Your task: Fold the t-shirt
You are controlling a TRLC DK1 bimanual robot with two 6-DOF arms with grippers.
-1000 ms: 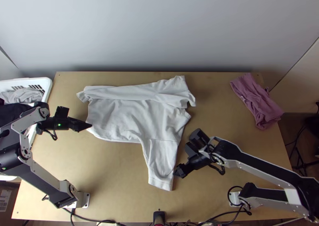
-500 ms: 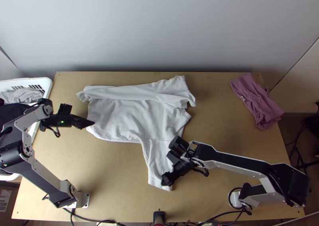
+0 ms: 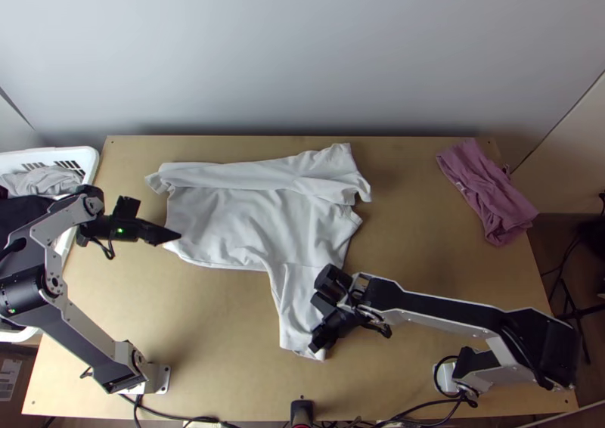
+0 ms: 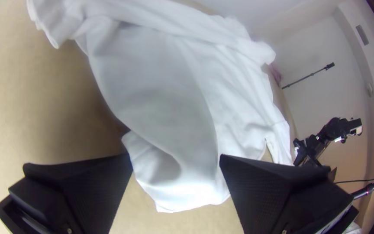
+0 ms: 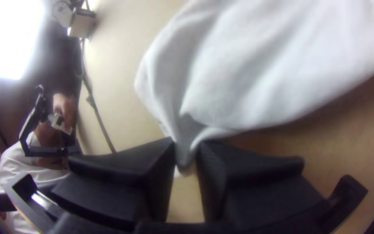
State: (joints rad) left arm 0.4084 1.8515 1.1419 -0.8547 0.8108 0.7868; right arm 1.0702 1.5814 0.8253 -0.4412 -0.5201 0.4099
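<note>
Gripping a pinch of white cloth near the near end of the t-shirt (image 3: pixel 249 224), the right claw (image 3: pixel 316 343) is clenched, the fabric drawn into creases between its fingers in its wrist view. The t-shirt lies on the middle and left of the desk (image 3: pixel 423 239), mostly spread, with a long strip folded along its far side and a narrower part stretching toward the near edge. At its left edge is the left claw (image 3: pixel 168 236), released, its fingers wide apart; whether they touch the cloth I cannot tell. At the desk's left side is a white basket (image 3: pixel 89 161) with slots in its far wall. In it, a light grey cloth (image 3: pixel 45 180) lies at the far end and a dark cloth (image 3: pixel 21 215) nearer. A pink cloth (image 3: pixel 488 190) lies folded and rumpled at the desk's far right.
</note>
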